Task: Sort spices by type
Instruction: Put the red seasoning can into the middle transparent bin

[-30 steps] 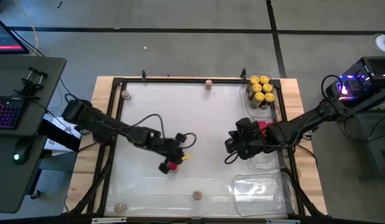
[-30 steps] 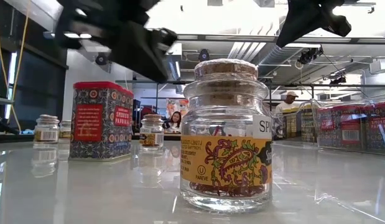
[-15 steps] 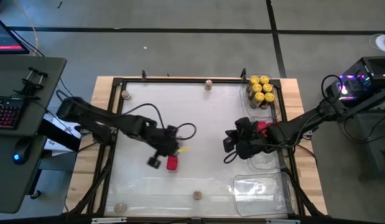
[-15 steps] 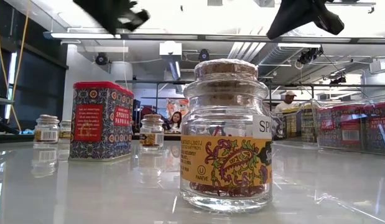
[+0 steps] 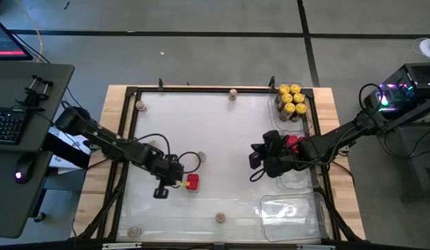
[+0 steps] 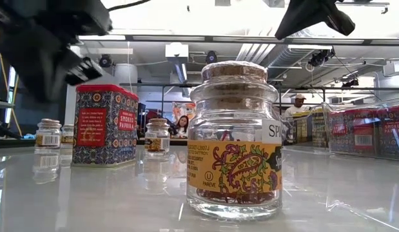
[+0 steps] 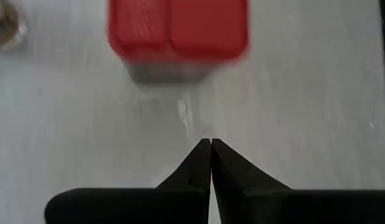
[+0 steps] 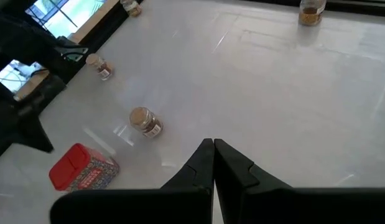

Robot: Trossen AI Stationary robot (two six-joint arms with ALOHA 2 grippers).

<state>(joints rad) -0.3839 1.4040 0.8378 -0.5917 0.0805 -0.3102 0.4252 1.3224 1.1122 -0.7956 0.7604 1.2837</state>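
Note:
A red boxy tin stands upright on the white table, seen from above in the left wrist view as a red lid. My left gripper is shut just to the tin's left, its tips a short way from it. My right gripper is shut too and hovers right of centre, touching nothing. Yellow-lidded jars fill a tray at the far right. More red tins sit in a tray behind the right gripper. Small cork-topped jars stand loose on the table, one at the near edge.
Other cork-topped jars stand at the far edge, the far left corner and the near left corner. A clear tray lies at the near right. A dark frame rims the table. A desk with a keyboard is on the left.
My left gripper has drawn back from above the red tin toward the table's left edge and come lower. The tin stays standing where it was. My right gripper has kept still.

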